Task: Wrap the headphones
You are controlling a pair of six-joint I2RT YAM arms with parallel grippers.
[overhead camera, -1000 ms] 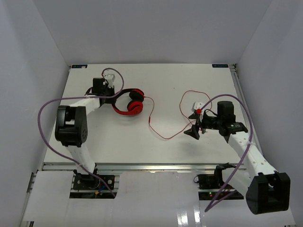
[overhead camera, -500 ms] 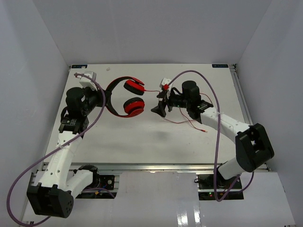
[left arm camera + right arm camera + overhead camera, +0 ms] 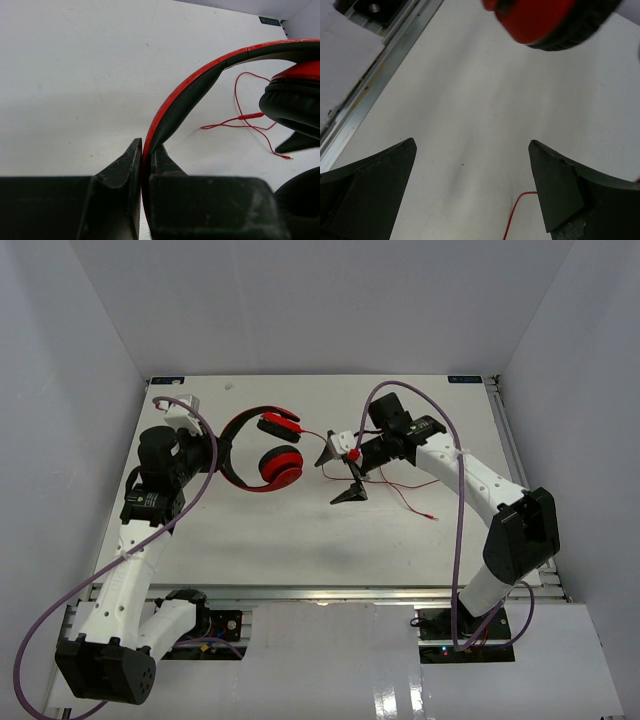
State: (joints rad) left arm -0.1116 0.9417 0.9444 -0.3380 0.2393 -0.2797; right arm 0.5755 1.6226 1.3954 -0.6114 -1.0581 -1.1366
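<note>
Top external: left gripper (image 3: pixel 213 447) pinches the black headband (image 3: pixel 226 428) of the red over-ear headphones (image 3: pixel 280 466), left of centre, while right gripper (image 3: pixel 338 473) gapes empty alongside, and it had better catch the thin red cord (image 3: pixel 402 497) squarely before winding.

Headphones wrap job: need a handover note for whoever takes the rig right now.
Left tool: shut on the headband, holding the headphones at the far left-centre of the table.
Right tool: open, empty, just right of the headphones.
Cord: lying loose on the table to the right, plug end free.
Done: headphones gripped. No turns of cord visible around them.
Left: take the cord with the open tool and wind it on, probably all of it.
</note>
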